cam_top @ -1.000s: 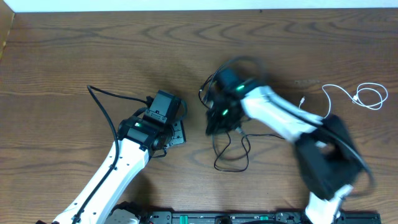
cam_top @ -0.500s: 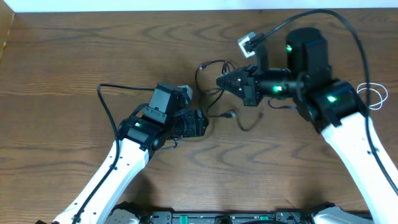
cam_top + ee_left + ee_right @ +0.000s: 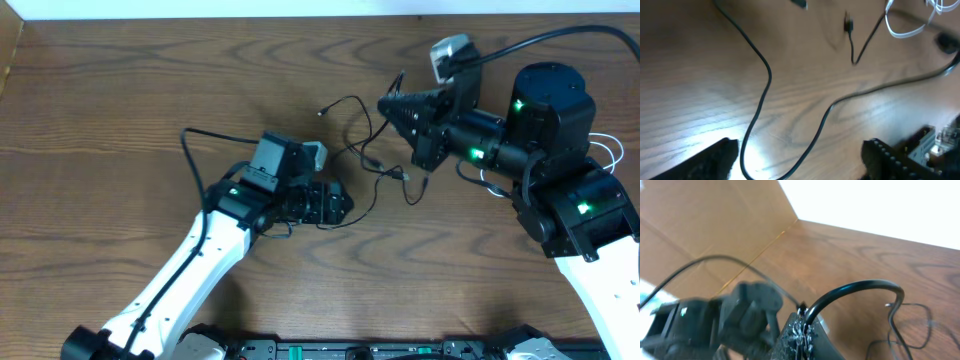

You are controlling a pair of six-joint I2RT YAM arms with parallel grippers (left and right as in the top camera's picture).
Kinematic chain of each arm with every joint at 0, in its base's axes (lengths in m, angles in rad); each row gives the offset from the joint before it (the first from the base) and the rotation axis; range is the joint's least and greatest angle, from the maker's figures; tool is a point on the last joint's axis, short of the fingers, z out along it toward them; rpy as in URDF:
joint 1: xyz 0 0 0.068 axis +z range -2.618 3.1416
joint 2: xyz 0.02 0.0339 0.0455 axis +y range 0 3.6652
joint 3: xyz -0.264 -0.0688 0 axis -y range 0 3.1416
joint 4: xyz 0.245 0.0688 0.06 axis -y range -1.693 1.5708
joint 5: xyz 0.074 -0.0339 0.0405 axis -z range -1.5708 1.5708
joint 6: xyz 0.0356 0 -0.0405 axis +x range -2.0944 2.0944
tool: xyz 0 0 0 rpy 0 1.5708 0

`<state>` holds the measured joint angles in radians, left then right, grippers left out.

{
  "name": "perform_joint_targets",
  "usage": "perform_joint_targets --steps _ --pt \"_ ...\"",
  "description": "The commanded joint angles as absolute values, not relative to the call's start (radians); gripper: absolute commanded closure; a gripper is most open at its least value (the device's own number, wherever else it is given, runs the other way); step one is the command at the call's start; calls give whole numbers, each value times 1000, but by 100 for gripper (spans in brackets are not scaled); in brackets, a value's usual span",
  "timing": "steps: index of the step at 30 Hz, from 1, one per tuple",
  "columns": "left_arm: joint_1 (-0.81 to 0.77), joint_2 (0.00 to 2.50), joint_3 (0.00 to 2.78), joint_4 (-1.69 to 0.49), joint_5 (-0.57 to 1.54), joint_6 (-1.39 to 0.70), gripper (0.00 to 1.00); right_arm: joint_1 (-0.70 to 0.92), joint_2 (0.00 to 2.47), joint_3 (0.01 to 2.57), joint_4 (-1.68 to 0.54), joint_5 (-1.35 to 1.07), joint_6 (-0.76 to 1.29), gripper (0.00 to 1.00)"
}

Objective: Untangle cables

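Observation:
Thin black cables (image 3: 362,158) lie in a loose tangle at the table's middle, with small plug ends (image 3: 325,108) sticking out. My right gripper (image 3: 392,104) is shut on one black cable (image 3: 860,286), which arcs up out of the closed jaws (image 3: 802,326), held above the tangle. My left gripper (image 3: 344,207) is open, low at the tangle's left edge. A black cable loop (image 3: 756,115) lies on the wood between its jaws (image 3: 800,165), untouched. The white cable (image 3: 604,148) lies at far right, mostly hidden behind the right arm; it also shows in the left wrist view (image 3: 910,29).
The left arm's own thicker black cable (image 3: 205,140) loops over the table to the left. The table's far edge (image 3: 300,18) runs along the top. A cardboard wall (image 3: 710,225) stands at the left side.
My right gripper has swung up and to the right, lifting a black cable and spreading the tangle. My left gripper has moved right toward the tangle.

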<state>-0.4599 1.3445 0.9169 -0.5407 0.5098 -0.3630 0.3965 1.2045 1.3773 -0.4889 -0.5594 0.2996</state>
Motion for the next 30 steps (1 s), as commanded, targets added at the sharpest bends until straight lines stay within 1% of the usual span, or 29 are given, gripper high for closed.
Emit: perform_joint_targets --steps 1,7,15,16,20,23,25,29,30 --pt "-498 1380 905 -542 566 -344 14 393 1196 1383 -452 -462 374 99" --pt "-550 1446 905 -548 565 -344 13 393 1196 1383 -414 -452 374 99" --pt "-551 1498 905 -608 564 -345 13 392 1196 1383 -495 -347 374 99" --pt "-551 1501 905 -609 561 -345 14 392 1196 1383 -497 -340 374 99" --pt "-551 1503 905 -618 520 -344 23 391 1196 1383 -498 -316 389 99" --pt "-551 1503 903 -620 470 -344 25 386 1196 1383 -498 -316 390 99" --pt "-551 1503 901 -620 443 -331 24 381 1196 1383 -498 -315 397 99" --pt "-551 1503 900 -622 440 -276 11 369 1196 1383 -506 -289 438 99" --pt "-551 1503 900 -623 442 -278 10 366 1196 1383 -508 -286 442 99"
